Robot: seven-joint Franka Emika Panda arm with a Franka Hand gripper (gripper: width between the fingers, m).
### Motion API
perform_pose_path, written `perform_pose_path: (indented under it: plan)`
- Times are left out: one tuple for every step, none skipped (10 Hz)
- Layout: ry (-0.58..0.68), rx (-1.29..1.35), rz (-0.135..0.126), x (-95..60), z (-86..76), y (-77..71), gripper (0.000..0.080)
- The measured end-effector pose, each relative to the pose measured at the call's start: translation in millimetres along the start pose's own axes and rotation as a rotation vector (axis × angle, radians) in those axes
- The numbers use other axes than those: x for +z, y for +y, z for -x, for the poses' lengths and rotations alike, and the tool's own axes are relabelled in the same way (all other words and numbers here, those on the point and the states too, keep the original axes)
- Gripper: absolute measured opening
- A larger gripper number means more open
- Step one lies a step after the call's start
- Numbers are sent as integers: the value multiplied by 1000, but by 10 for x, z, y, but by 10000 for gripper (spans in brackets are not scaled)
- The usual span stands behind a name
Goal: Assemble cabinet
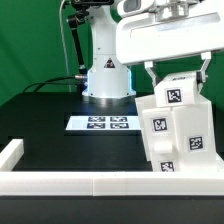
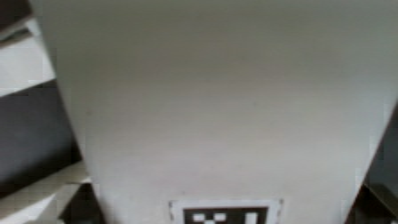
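The white cabinet (image 1: 178,135) stands at the exterior view's right near the front rail, slightly tilted, with black-and-white tags on its faces. My gripper (image 1: 177,72) comes down from above, with one finger on each side of the cabinet's upper block, and looks shut on it. In the wrist view a plain white face of the cabinet (image 2: 222,100) fills almost the whole picture, with a tag (image 2: 226,214) at its edge. My fingertips show at the bottom corners there.
The marker board (image 1: 103,123) lies flat on the black table in the middle. The arm's white base (image 1: 107,75) stands behind it. A low white border rail (image 1: 90,183) runs along the front and up the left side (image 1: 10,154).
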State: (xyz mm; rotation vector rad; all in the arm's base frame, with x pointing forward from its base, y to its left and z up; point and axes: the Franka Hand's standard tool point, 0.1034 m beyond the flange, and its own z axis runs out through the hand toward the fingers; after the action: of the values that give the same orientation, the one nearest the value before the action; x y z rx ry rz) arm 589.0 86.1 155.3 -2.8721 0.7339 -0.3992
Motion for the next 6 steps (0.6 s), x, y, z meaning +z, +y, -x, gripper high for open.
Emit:
perform_pose_path:
  plan:
    - [0,63,-1,-1,-10,15,560]
    - [0,88,0,-2,-18,25,560]
    - [0,167,0,-1,-24,41,560]
    - [0,236,1,0,-24,51,560]
    - [-1,365,0,-1,11,32,560]
    - [-5,491,0,1,67,-18,560]
